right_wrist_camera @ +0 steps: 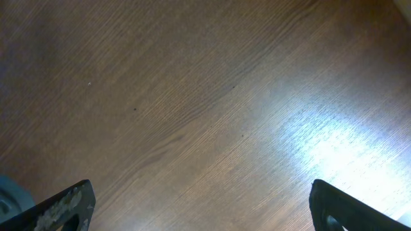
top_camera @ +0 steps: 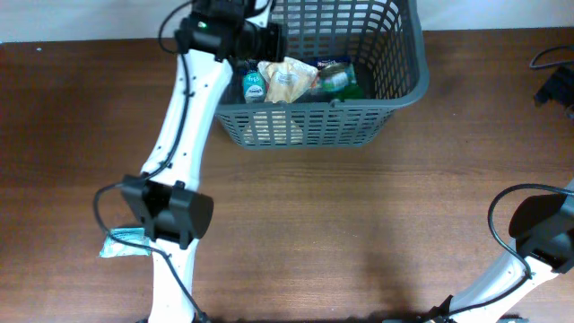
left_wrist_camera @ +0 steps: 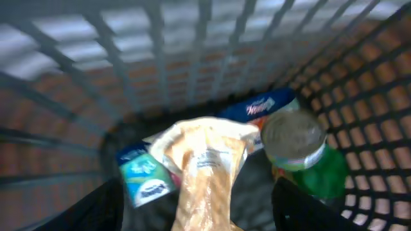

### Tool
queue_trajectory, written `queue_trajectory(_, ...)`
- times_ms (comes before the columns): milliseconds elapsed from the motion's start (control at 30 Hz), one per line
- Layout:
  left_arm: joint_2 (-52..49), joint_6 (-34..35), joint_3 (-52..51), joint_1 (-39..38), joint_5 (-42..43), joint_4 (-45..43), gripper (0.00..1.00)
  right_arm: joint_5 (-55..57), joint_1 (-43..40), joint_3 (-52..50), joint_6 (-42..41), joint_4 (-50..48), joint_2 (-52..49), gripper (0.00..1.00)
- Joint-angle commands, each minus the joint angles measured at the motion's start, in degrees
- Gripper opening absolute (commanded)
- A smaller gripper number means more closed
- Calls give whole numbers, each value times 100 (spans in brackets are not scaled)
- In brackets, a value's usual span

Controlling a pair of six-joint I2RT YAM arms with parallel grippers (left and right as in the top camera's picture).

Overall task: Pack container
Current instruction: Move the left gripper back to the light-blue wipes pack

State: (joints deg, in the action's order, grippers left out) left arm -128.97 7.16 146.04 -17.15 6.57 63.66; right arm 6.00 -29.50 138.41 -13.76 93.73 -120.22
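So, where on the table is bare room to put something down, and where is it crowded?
Bare: the wooden table in front of the basket, between left arm and right arm, and right of the basket. Crowded: the basket floor, where teal packet, beige pouch and green jar lie packed together.

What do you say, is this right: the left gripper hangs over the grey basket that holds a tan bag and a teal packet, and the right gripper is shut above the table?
No. The right gripper is open, not shut: the right wrist view shows its fingers wide apart above the wooden table. The rest stands.
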Motion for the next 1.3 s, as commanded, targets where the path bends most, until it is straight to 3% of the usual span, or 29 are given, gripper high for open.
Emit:
queue_trajectory(0, 1213, -13, 463, 181, -39, 72, 69, -15, -17, -26, -70, -11, 59, 99)
queue_trajectory(67, 1670, -17, 466, 236, -46, 273, 100, -17, -17, -26, -70, -9, 59, 99)
queue_trajectory(267, 2441, -444, 466, 269, -46, 927, 100, -15, -17, -26, -70, -11, 59, 99)
queue_trajectory(433, 2789, -223, 466, 269, -649, 1888, 100, -15, -17, -26, -70, -11, 59, 99)
queue_trajectory(533, 2863, 697, 466, 269, -1458, 2559, 100, -15, -17, -26, -70, -11, 59, 99)
queue_trajectory(633, 2865, 2295, 463, 269, -2127, 3300, 100, -15, -17, -26, -70, -11, 59, 99)
queue_trajectory(767, 2986, 3023, 24, 269, -1843, 3303, 99, -17, -15, -26, -70, -9, 59, 99)
queue_trajectory(1033, 3462, 4701, -997, 308, -2806, 3303, 100, -15, -15, -26, -70, -11, 59, 99)
queue_trajectory(1267, 4822, 6094, -3453, 1207, -3010, 3303, 99, -15, -17, -26, -70, -11, 59, 99)
